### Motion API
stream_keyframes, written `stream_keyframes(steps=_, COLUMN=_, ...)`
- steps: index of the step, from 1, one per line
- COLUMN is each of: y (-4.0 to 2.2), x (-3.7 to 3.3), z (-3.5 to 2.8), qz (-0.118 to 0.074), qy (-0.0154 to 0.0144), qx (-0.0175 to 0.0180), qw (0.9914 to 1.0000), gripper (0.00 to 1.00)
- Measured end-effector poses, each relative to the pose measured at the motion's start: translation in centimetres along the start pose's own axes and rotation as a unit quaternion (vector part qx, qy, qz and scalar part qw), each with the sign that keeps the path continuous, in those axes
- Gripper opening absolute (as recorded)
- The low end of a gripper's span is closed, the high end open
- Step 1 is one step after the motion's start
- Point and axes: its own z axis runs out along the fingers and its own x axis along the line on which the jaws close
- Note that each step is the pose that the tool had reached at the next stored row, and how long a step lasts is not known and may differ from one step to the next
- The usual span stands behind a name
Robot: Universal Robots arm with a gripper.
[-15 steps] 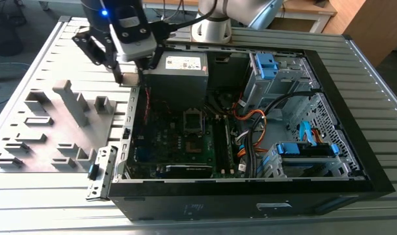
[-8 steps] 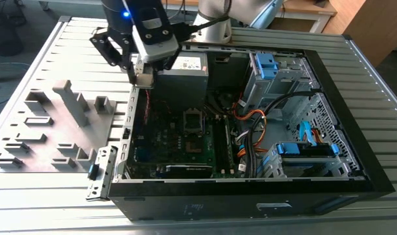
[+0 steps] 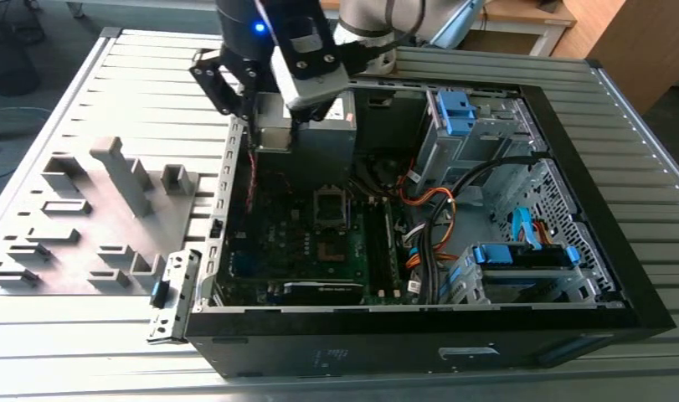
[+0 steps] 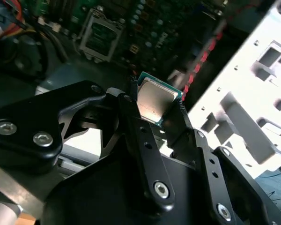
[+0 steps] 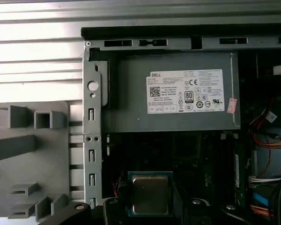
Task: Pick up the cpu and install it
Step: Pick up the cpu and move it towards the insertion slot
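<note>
The black 2-finger gripper (image 4: 155, 115) is clamped on the small flat square cpu with a silver-grey metal top (image 5: 150, 194), its jaws pinching 2 opposite edges. The chip hangs tilted over the open black computer case (image 3: 429, 335), just beside the large grey metal box with a white label (image 5: 173, 93) and apart from the silver-grey rectangular socket frame (image 3: 330, 208)

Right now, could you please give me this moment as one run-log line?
tool: shut on cpu | cpu: held above open computer case | socket: cpu not yet seated
</note>
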Motion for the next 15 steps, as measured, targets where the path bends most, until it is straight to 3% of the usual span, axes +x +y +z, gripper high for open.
stream_keyframes(steps=10, y=0.07, x=-3.82, z=-0.02, qz=0.000, qy=0.0002, qx=0.0000, qw=1.00000, gripper=0.47)
stream_keyframes(steps=15, y=0.12, x=-5.37, z=-0.02, qz=0.000, qy=0.0002, qx=0.0000, qw=1.00000, gripper=0.47)
